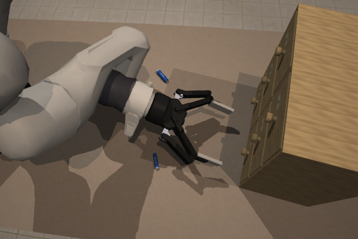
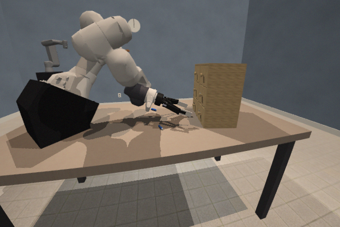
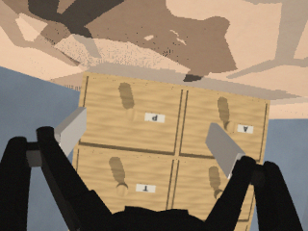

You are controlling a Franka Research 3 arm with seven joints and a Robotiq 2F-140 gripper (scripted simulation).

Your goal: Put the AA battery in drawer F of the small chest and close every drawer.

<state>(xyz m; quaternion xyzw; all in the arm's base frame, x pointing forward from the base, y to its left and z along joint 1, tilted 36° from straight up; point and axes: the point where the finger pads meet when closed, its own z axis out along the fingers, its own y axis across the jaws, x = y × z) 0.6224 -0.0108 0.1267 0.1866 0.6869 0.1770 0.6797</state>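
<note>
Early stage by my read: nothing delivered yet. All drawers on the chest (image 1: 320, 85) look flush, none pulled out, and I can't pick out which label is F; the wrist view shows small tags on the fronts but none that I can read is F. End effector (image 1: 225, 135) is spread wide with nothing between the fingers, held low over the tabletop (image 1: 202, 216), pointed at the chest front right of centre in the top view, fingertips close to the knobs (image 1: 269, 117) but not touching. Two blue batteries lie on the tabletop: one (image 1: 162, 76) above the wrist near frame centre, the other (image 1: 155, 160) lower down, just beside the lower finger linkage and behind the tips. Can't tell which is the AA; both are behind the end effector, on the arm's side, well apart from the chest. Left to do, as I judge it: open F part way, fetch the battery, drop it in, push the drawer shut.
</note>
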